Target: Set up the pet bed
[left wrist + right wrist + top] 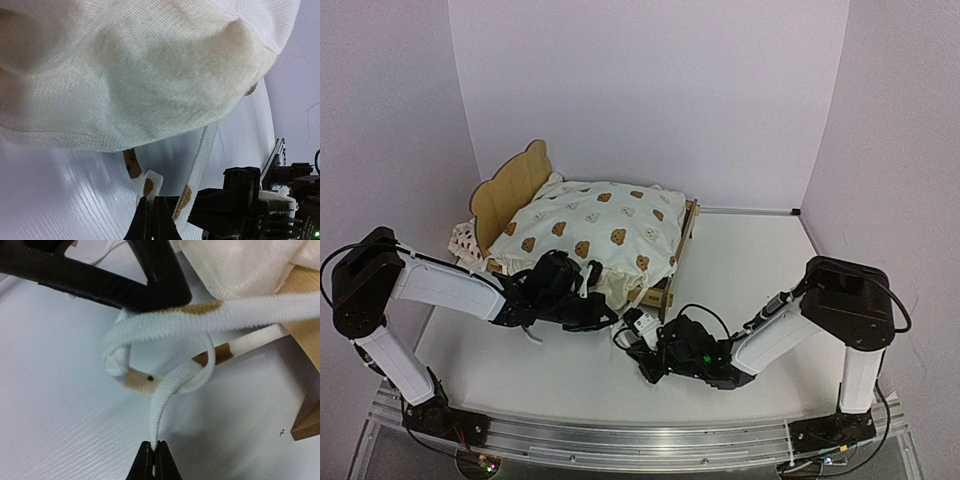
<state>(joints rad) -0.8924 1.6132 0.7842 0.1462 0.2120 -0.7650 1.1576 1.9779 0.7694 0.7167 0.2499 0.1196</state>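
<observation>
The pet bed (510, 190) stands at the back left, its plywood bear-ear headboard upright, and its foot corner (306, 345) shows in the right wrist view. A cream bear-print cushion (590, 225) lies over it, its front edge hanging over the near rail. My left gripper (151, 201) is shut on the end of one cushion tie (148, 182), just under the cushion (150, 75). My right gripper (154, 447) is shut on a second tie (172, 385), which loops around the first beside the left gripper's black finger (100, 275). Both grippers (612, 318) (634, 326) meet in front of the bed.
A white lacy piece (465, 240) pokes out at the bed's left side. The bed's right side rail (686, 232) runs toward the back wall. White tabletop (750, 260) lies to the right of the bed, and the arm bases sit on the metal rail (620, 435) at the near edge.
</observation>
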